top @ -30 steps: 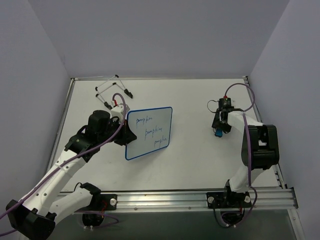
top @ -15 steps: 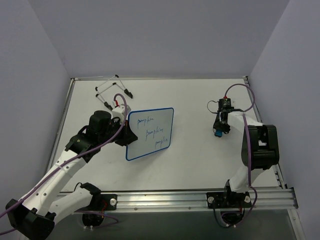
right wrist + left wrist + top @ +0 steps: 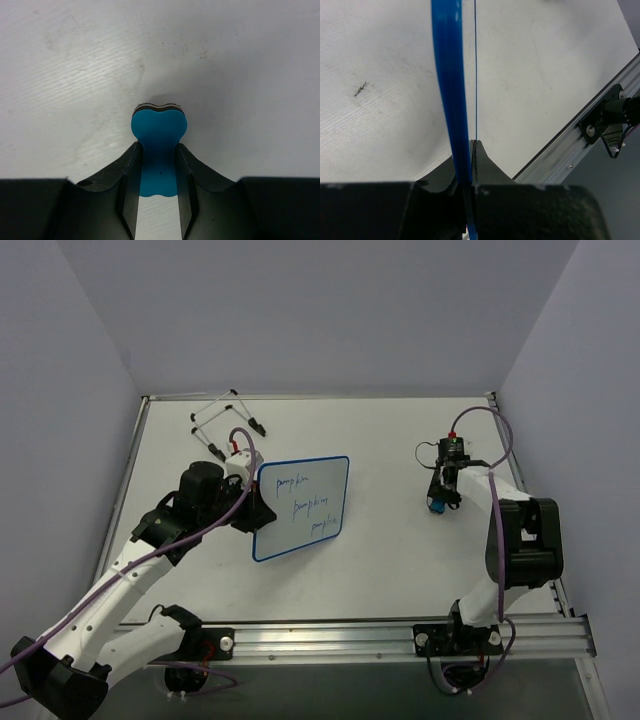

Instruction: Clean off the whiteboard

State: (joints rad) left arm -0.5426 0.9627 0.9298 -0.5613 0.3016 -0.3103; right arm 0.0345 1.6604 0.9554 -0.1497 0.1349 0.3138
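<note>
The whiteboard (image 3: 300, 506) has a blue frame and three lines of blue handwriting, and sits left of the table's centre. My left gripper (image 3: 250, 510) is shut on its left edge. In the left wrist view the blue frame (image 3: 449, 90) runs edge-on between the jaws of that gripper (image 3: 470, 150). The small blue eraser (image 3: 438, 505) is at the right of the table. My right gripper (image 3: 438, 498) is shut on it. In the right wrist view the eraser (image 3: 159, 140) is pinched at its narrow waist by the gripper (image 3: 159, 155), just over the table.
The thin wire easel stand (image 3: 226, 420) lies at the back left of the table. A metal rail (image 3: 400, 635) runs along the near edge. Grey walls close in the table on the left, back and right.
The whiteboard and my left gripper have shifted slightly to the right. The right arm's elbow has moved a little; the eraser stays in about the same place.
</note>
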